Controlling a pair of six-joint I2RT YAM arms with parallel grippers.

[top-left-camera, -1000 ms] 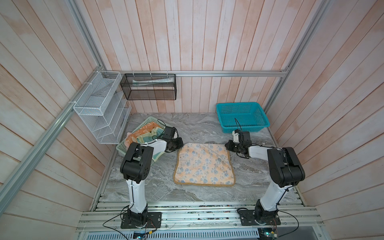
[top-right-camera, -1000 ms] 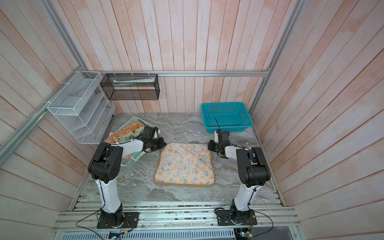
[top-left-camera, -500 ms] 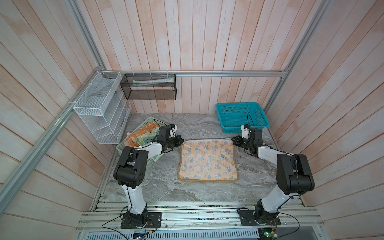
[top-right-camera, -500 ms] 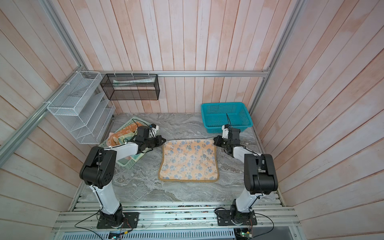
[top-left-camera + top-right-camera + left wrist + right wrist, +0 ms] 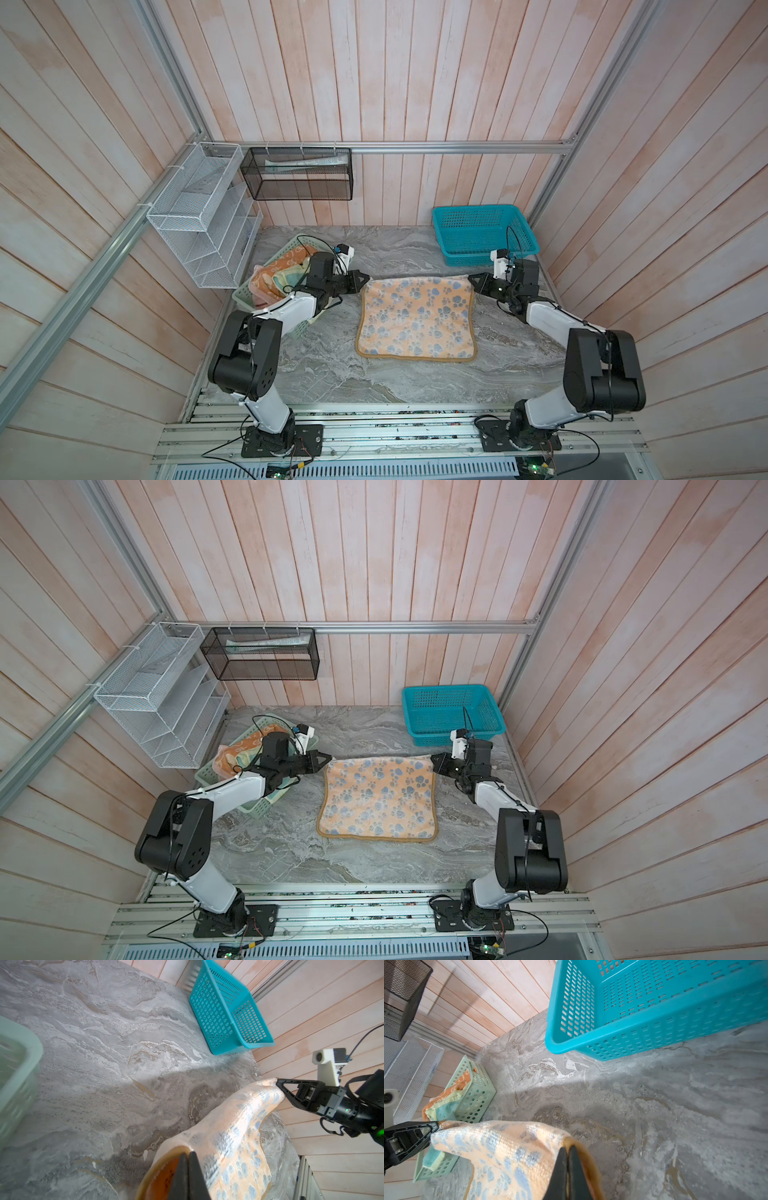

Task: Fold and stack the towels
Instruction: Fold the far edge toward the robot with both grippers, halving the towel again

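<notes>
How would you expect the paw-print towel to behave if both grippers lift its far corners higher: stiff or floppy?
Probably floppy: the paw-print towel droops in soft curves between the left gripper and right gripper. Likely light: jaws shut on just its corners hold its far edge up. Its looped pile probably resists slipping.

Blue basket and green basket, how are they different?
The blue basket is empty; the green basket holds crumpled towels. The blue basket is bright teal, the green basket pale mint. The blue basket stands at the back right, the green basket on the left. Both are plastic with holes in their walls.
</notes>
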